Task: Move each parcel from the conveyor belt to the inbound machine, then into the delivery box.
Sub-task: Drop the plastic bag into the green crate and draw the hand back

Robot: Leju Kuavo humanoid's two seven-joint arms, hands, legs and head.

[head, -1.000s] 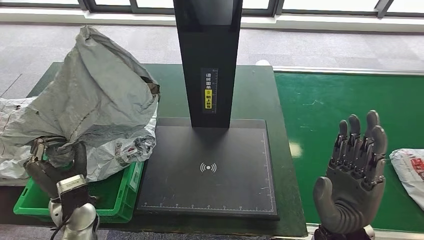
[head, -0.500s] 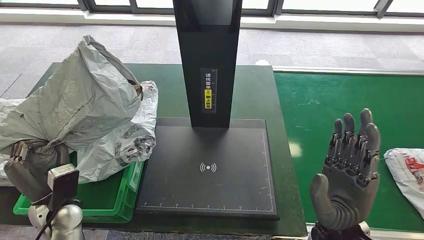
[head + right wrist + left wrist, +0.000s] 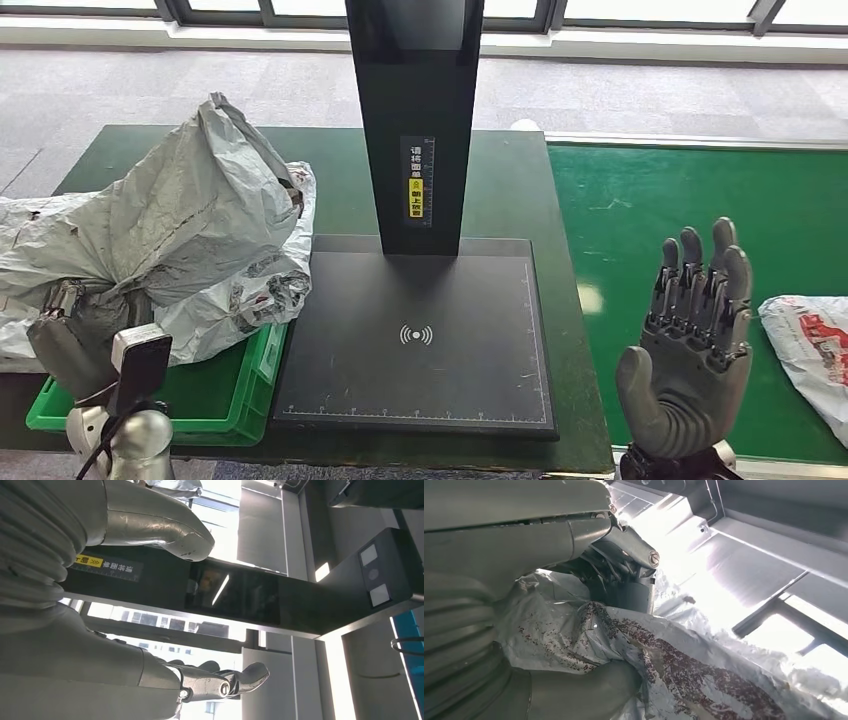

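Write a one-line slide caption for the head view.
Left hand grips a grey parcel over the green box while the open right hand waits above the belt.

From my seat at the controls, the inbound machine (image 3: pixel 415 335) sits in the middle of the surface (image 3: pixel 500 180), its flat plate nearest me and its upright column (image 3: pixel 417 120) rising from the plate's far edge. To the left of the plate lies the delivery box (image 3: pixel 225 395), at the surface's near left corner. My left hand holds a parcel (image 3: pixel 190 215) up over the box, leaning over other bags (image 3: pixel 255 290) beside the plate. My left hand (image 3: pixel 75 335) is at the parcel's near lower edge. To the right of the surface runs the conveyor belt (image 3: pixel 690 190). My right hand (image 3: pixel 695 345) stands upright over the belt's near part, and another parcel (image 3: pixel 812 345) lies on the belt just right of it.
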